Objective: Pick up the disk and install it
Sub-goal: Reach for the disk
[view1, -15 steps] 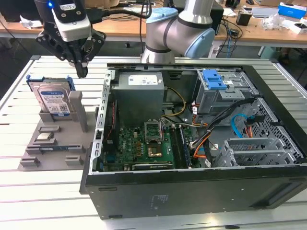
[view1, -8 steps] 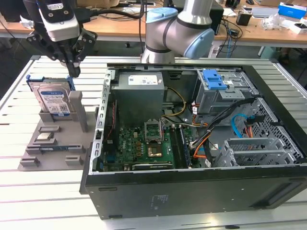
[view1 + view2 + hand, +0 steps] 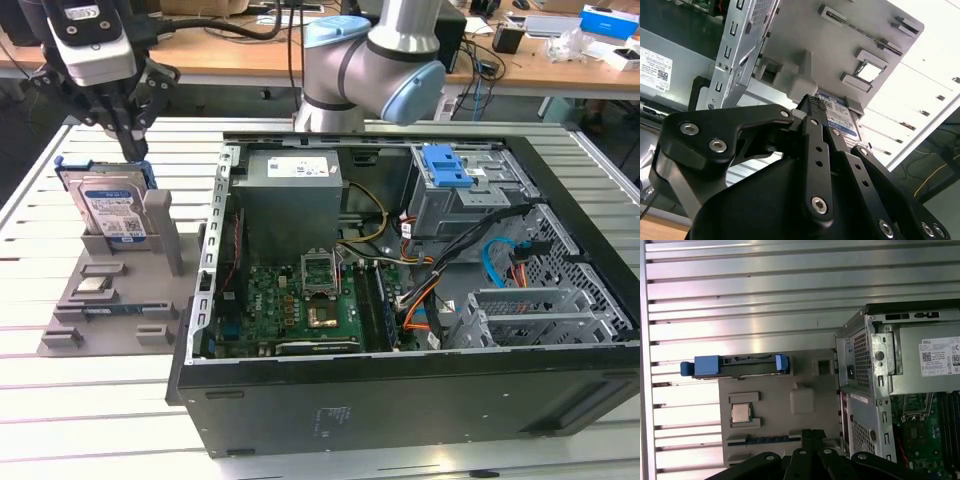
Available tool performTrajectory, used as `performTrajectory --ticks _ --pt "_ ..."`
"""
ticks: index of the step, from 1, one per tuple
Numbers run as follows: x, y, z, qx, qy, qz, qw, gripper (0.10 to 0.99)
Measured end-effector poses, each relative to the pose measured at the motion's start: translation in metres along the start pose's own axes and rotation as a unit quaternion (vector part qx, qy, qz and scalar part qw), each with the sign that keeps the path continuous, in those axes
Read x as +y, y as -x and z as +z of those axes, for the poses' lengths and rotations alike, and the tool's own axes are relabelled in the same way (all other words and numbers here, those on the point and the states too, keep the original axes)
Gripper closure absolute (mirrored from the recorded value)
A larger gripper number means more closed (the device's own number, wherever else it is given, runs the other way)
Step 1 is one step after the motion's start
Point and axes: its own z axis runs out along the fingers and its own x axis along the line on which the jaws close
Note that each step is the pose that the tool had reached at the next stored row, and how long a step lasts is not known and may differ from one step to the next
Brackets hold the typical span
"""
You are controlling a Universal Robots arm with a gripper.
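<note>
Gripper: fingers look drawn together with nothing between them, as far as I can judge from both wrist views. In the exterior view its tip hangs just above the disk's upper corner. I can't tell whether it touches, because depth is unclear there.

Disk: stands on edge in a grey holder on the slatted table, label facing the exterior camera, blue bracket round its rim. The first wrist view has it edge-on, apart from the fingertips.

Handling, my judgement: stiff, dense for its size, smooth metal faces likely slick. It won't flex but won't like a knock. I'd pinch across the two flat faces near the top edge. The bracket is plastic and may give.

Beyond: the open case, just beside the holder, and at its far end the cage.

Hard to read: the disk's lower part is sunk in the holder, the second wrist view has the fingers across most of the disk, and I can't see the cage mouth.
</note>
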Motion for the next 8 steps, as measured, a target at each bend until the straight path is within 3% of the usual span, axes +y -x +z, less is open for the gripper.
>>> performTrajectory --ticks 8 --pt "-0.0012 -0.0161 -0.0004 0.0000 0.0000 0.000 1.0000 0.980"
